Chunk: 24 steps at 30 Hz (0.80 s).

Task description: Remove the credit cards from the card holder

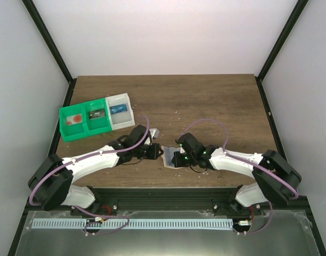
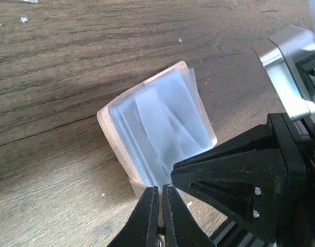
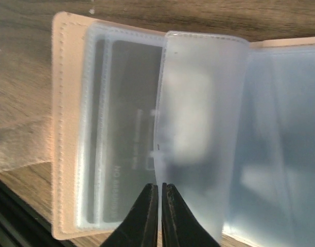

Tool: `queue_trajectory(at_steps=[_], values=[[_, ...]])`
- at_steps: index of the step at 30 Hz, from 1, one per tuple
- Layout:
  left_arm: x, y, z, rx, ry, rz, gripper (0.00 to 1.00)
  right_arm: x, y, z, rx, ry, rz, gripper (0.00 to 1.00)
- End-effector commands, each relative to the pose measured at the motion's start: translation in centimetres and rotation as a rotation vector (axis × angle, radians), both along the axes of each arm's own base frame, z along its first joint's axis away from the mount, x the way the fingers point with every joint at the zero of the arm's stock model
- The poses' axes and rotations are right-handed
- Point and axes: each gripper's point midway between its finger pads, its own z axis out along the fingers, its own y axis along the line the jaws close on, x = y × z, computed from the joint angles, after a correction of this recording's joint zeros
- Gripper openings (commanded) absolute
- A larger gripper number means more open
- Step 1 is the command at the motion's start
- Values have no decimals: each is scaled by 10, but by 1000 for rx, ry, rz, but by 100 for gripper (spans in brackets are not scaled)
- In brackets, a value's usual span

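Left jaws: shut, tips together at near corner of card holder (image 2: pixel 108 128); hold on it unclear. Right jaws: closed to thin slit at edge of clear sleeve (image 3: pixel 204 118); hold unclear. Behind sleeve: dark credit card (image 3: pixel 132 103), pocketed inside holder. Holder open on bench (image 2: pixel 70 51), between arms. Bins (image 1: pixel 83 134) at far left.

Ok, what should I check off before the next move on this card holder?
1. Card holder lying open on the table: ok.
2. Dark card visible inside a clear sleeve: ok.
3. Left gripper shut at the holder's edge: ok; actual grip, cannot tell.
4. Right gripper shut at the sleeve's edge: ok.
5. Right gripper pinching the card itself: cannot tell.
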Motion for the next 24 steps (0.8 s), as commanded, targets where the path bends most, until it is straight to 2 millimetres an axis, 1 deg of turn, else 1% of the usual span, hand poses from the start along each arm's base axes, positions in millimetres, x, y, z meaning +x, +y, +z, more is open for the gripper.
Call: queue_trajectory(at_steps=[1,2,6,11,13,14,15,16,18,22,24], values=[[2,-4,9,-22,-16,3,0,4,-14,0,-79,-30,-41,3],[2,-3,7,-22,-15,2,0,6,-18,-1,-103,-38,-53,1],[0,-2,1,-13,-3,5,0,6,-29,-3,-142,-53,-80,0],[1,8,-11,30,-6,33,0,9,-51,-15,-226,-62,-162,1],[0,10,-17,44,1,34,0,11,-57,-19,-248,-67,-189,0],[0,10,-18,46,3,34,0,12,-57,-19,-251,-69,-192,1],[-1,10,-18,45,4,31,0,12,-56,-18,-249,-70,-188,5],[-1,9,-18,44,3,30,0,12,-55,-15,-242,-70,-184,11],[0,9,-17,45,1,30,0,14,-55,-9,-248,-80,-188,16],[1,11,-17,59,-6,36,0,20,-53,16,-223,-119,-200,20],[0,12,-18,55,-3,38,0,22,-44,35,-158,-148,-175,21]])
